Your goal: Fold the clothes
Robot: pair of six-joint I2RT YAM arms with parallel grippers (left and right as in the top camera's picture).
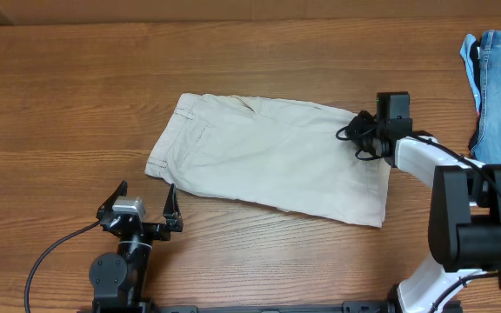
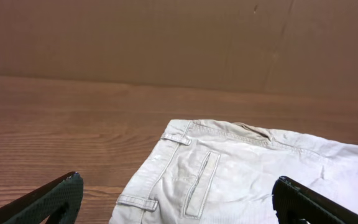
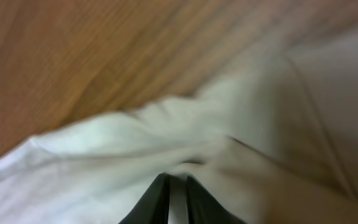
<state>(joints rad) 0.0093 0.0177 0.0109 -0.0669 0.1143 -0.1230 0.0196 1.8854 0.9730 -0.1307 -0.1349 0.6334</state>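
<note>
The beige shorts (image 1: pixel 268 156) lie folded in half lengthwise on the wooden table, waistband at the left, leg hems at the right. My right gripper (image 1: pixel 355 132) is at the shorts' upper right hem corner and is shut on a fold of the beige cloth (image 3: pixel 185 149). My left gripper (image 1: pixel 139 209) is open and empty, just in front of the waistband end. The left wrist view shows the waistband, belt loops and welt pocket (image 2: pixel 199 180) between the spread fingers (image 2: pixel 178 202).
Blue denim jeans (image 1: pixel 500 87) lie at the far right edge of the table. A brown cardboard wall (image 2: pixel 179 43) stands along the back. Bare wood table (image 1: pixel 68 104) surrounds the shorts.
</note>
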